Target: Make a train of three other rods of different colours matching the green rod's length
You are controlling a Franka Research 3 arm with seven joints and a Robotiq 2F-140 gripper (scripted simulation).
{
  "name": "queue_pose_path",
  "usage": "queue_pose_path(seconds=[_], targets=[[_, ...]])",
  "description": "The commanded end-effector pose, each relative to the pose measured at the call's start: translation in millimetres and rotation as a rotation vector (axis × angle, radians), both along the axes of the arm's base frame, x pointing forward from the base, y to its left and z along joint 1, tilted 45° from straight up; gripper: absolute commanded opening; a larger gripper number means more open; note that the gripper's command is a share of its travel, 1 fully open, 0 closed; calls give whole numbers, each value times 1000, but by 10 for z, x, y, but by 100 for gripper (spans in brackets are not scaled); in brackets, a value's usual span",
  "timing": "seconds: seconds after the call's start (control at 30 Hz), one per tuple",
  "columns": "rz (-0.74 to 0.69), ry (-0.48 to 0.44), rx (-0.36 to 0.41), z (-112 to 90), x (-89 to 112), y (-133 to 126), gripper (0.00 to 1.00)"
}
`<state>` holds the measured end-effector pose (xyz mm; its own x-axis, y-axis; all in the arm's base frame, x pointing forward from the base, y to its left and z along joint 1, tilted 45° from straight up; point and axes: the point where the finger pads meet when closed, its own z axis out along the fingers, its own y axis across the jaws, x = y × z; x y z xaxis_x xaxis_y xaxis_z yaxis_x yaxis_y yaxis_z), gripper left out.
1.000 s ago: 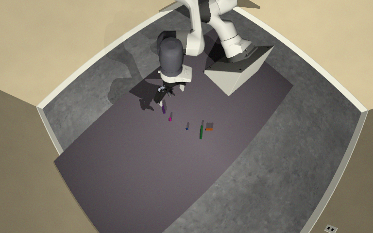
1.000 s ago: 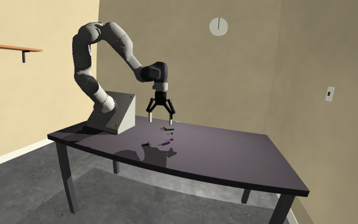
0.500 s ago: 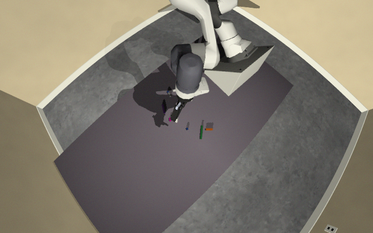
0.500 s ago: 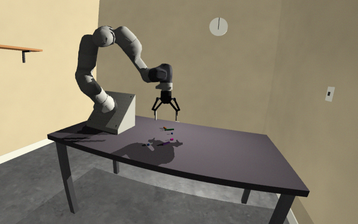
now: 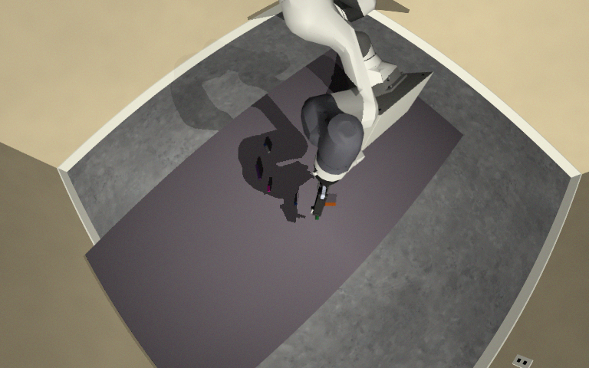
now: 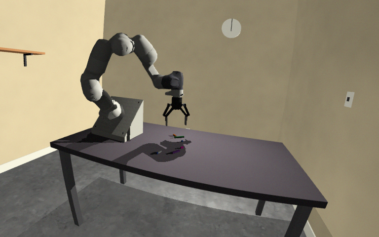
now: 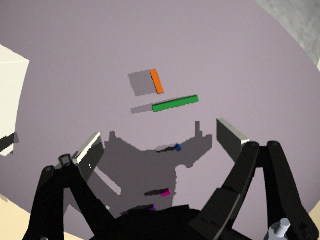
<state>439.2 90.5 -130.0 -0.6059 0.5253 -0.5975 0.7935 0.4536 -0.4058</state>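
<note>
The green rod [image 7: 175, 103] lies flat on the bench [image 6: 251, 167], below and a little ahead of the tool [image 6: 175, 122]. The tool hangs well above the surface with its fingers spread wide and nothing between them. The orange rod [image 7: 156, 80] lies just beside the green one, turned roughly crosswise to it. One end comes so near that I cannot tell whether they touch.

No rods look joined yet. Orange, blue and grey would likely add up to the green length.

The first hazard is that closeness. Wide fingers coming down around the orange rod could clip the green rod and send it skidding or rolling. A train built where the orange rod lies now would also sit too close to the green rod, so it probably has to be built elsewhere.

The blue rod [image 7: 178, 148] lies nearer the tool, apart from the others. It is very short, so a slightly off-centre pinch could flick it away or leave it standing on end.

Farther out, the magenta rod [image 7: 166, 192], the purple rod [image 5: 259, 166] and a dark, seemingly grey rod [image 5: 267, 143] lie in the arm's shadow. Their colours are hard to read there, so the wrong rod could be picked.
</note>
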Motion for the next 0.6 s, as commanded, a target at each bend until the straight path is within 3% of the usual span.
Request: queue_pose_path(seconds=[0.0,0.1,0.17,0.2,0.57], targets=[[87,133,-3,-226,-124,128,100],[119,185,4,-406,-251,233,100],[121,188,5,-418,-260,240,100],[121,188,5,-418,-260,240,15],[121,188,5,-418,-260,240,15]])
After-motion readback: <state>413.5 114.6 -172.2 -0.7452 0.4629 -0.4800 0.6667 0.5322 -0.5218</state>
